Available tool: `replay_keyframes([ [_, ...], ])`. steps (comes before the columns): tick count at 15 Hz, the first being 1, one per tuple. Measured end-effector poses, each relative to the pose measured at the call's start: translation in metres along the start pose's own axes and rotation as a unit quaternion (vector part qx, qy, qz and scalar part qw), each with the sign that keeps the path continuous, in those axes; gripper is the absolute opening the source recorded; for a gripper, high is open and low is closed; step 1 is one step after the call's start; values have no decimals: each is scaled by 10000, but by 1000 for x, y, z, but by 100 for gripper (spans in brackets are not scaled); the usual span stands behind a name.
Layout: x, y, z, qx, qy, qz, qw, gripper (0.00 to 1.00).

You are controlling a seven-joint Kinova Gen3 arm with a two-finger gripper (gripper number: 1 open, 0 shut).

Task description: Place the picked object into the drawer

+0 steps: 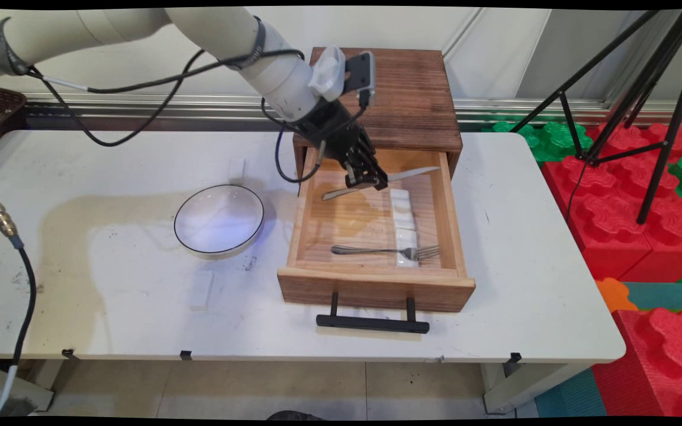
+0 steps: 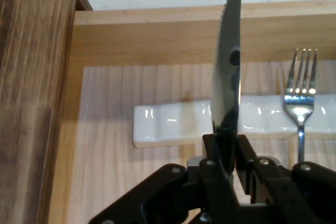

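My gripper (image 1: 368, 180) is shut on a steel table knife (image 1: 412, 174) and holds it level over the back part of the open wooden drawer (image 1: 376, 284). The knife's handle sticks out to the left and its serrated blade (image 2: 228, 61) points right. In the hand view the gripper (image 2: 226, 142) pinches the blade near its base. Below it on the drawer floor lies a white ceramic cutlery rest (image 1: 404, 222), also seen as a white bar (image 2: 168, 121). A fork (image 1: 385, 251) lies across the rest near the drawer's front, its tines (image 2: 301, 85) visible in the hand view.
The drawer belongs to a small dark wooden cabinet (image 1: 409, 100) at the table's back; a black handle (image 1: 372, 322) juts toward the near edge. A white bowl with a dark rim (image 1: 219, 220) sits left of the drawer. Two small white blocks (image 1: 201, 290) (image 1: 236, 168) lie on the table.
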Motion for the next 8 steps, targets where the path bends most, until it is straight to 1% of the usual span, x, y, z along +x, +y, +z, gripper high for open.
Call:
replay_keyframes([
  [8,-13,-10,37,-40,-253,19,9997,0],
])
